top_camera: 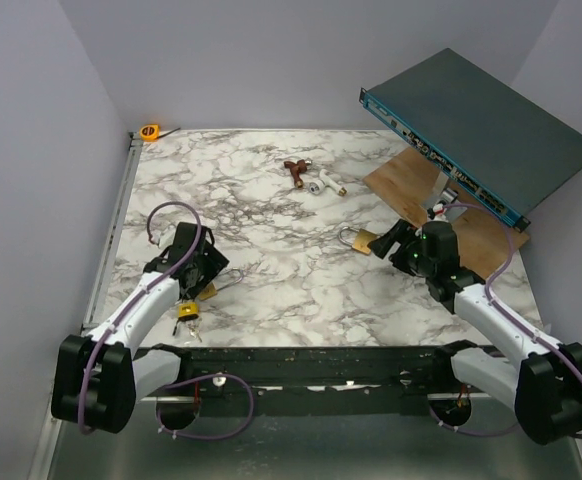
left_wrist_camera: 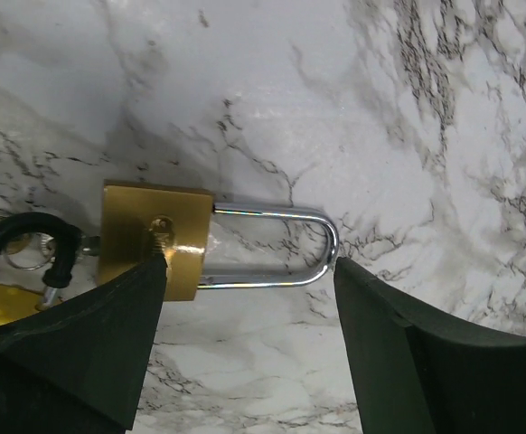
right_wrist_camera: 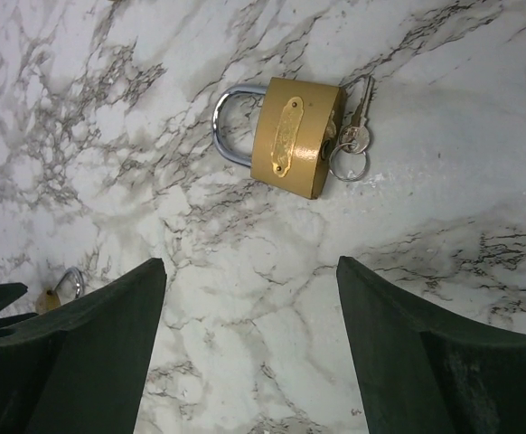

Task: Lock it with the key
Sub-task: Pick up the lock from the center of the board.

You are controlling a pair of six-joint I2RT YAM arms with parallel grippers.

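Observation:
A brass padlock lies flat ahead of my right gripper, which is open and holds nothing. Silvery keys on a small ring sit at that padlock's base. From above, this padlock is just left of the right gripper. My left gripper is open and hovers over a long-shackled brass padlock, with one fingertip over its body and the other by the shackle's bend. To its left lies a yellow padlock with a black shackle, with a silvery ring beside it.
A teal rack unit leans on a wooden board at the back right. Small brown and white fittings lie at the back centre. An orange tape measure sits in the back left corner. A metal rail runs along the left edge.

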